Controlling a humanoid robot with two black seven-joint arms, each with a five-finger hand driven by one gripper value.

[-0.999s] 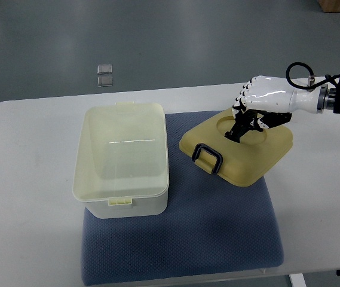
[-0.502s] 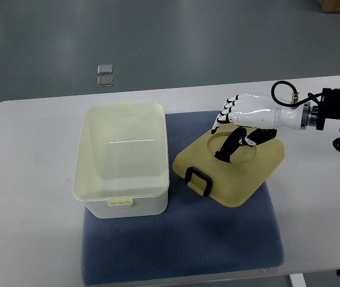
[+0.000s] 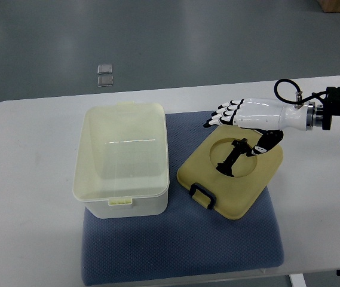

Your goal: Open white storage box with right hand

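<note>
The white storage box [image 3: 122,158] stands open on the left part of the blue mat, and its inside shows nothing. Its cream lid [image 3: 232,173] lies flat on the mat just to the right, with a black handle [image 3: 231,158] in a round recess and a black latch [image 3: 202,195] at the near edge. My right hand [image 3: 238,128] hovers over the lid's far edge with the fingers [image 3: 217,116] stretched out to the left and the thumb [image 3: 266,143] low by the recess. It is open and holds nothing.
The blue mat [image 3: 181,245] covers the middle of the white table [image 3: 26,197]. Two small clear squares [image 3: 104,75] lie on the grey floor beyond the table's far edge. A black cable [image 3: 286,86] loops at my right wrist.
The lid has come down from its tilt and now lies flat, shifted a little left and nearer. My right hand has let go of the handle and stretched out its fingers.
</note>
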